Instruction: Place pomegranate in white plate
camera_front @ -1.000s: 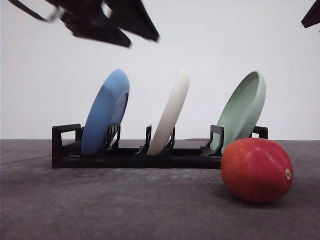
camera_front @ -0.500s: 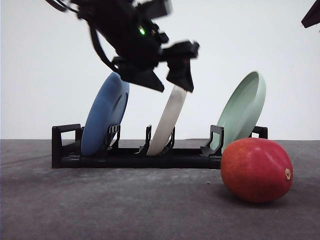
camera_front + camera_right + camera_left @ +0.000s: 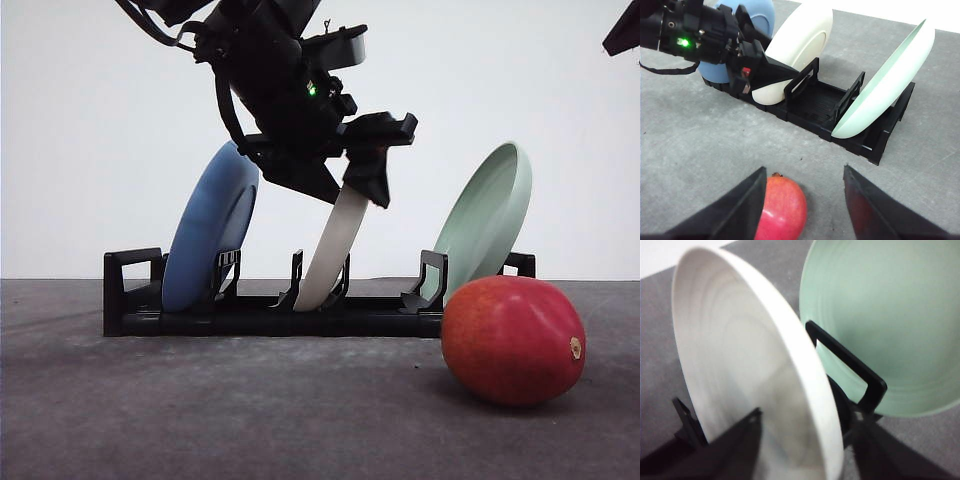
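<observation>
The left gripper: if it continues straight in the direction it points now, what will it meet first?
Most likely the white plate: the left gripper straddles its upper rim, one finger on each side, jaws open.

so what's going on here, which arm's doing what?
The left gripper is down at the upright white plate in the black dish rack, fingers open on either side of its rim. That plate stands between the blue plate and the pale green plate. The right gripper is open above the table, with the pomegranate lying untouched in front of the rack.
</observation>
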`<state>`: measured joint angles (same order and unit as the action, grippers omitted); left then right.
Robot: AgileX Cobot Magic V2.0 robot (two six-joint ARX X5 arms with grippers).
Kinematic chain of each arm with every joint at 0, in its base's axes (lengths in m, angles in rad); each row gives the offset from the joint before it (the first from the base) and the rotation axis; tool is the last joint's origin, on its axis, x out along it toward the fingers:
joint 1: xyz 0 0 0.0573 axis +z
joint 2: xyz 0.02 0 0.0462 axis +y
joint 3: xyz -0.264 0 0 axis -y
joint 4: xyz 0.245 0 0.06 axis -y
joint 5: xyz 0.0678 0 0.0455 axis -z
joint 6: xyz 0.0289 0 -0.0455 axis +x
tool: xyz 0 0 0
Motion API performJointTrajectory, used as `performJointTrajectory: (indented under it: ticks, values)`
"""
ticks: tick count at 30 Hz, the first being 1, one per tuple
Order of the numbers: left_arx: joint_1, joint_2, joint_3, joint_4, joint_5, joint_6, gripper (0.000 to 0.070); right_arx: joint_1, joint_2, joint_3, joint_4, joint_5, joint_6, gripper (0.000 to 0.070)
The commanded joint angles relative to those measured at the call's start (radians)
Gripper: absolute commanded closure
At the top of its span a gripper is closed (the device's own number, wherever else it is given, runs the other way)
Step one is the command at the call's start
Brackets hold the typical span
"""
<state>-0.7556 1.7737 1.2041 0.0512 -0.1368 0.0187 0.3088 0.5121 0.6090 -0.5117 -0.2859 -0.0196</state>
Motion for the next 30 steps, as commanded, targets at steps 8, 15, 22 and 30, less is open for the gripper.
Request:
performJointTrajectory:
  ticks: [8,15,22,30]
  values:
    - [-0.012,0.022,0.026,-0.052,-0.005,-0.1,0.0688,0.006,0.002,0.014,0.01,-0.001,-0.007,0.0392]
    - [-0.012,0.002,0.029,-0.092,-0.005,-0.196,0.0688,0.006,0.002,0.014,0.01,-0.001,-0.007,0.0392]
    - [-0.012,-0.068,0.029,-0.096,-0.005,-0.219,0.0688,0.006,0.002,0.014,0.01,-0.002,-0.007,0.0392]
    - [-0.017,-0.178,0.029,-0.133,-0.005,-0.222,0.0688,0.006,0.002,0.014,0.01,-0.002,-0.007,0.0392]
